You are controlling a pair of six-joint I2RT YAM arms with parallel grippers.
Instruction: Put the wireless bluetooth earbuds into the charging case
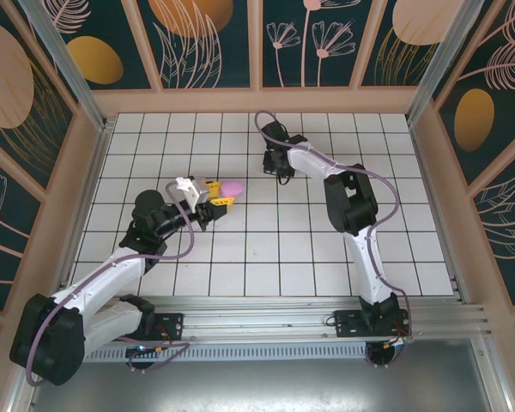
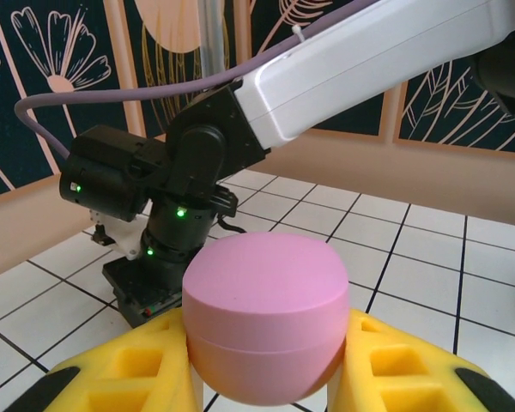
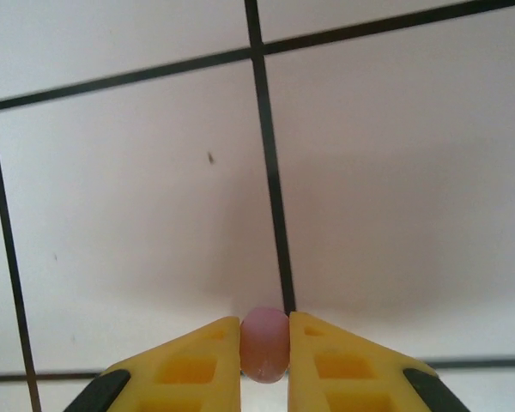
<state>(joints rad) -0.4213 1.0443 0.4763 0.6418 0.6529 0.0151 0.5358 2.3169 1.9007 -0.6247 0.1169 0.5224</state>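
My right gripper (image 3: 265,356) was clenched on 1 lilac earbud (image 3: 264,336), pinched at the very fingertips over the white tiled table (image 3: 395,172). Judged it light, stiff, slick, prone to squirt out; grip across its middle. My left gripper (image 2: 266,378) clamped the lilac charging case (image 2: 266,292), lid seemingly closed. Room: patterned walls (image 1: 206,43) stood well apart.

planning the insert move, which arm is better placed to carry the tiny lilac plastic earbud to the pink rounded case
Right, most likely. The right gripper is shut on the tiny lilac plastic earbud low over the white tiled floor, while the left gripper is occupied holding the pink rounded case.
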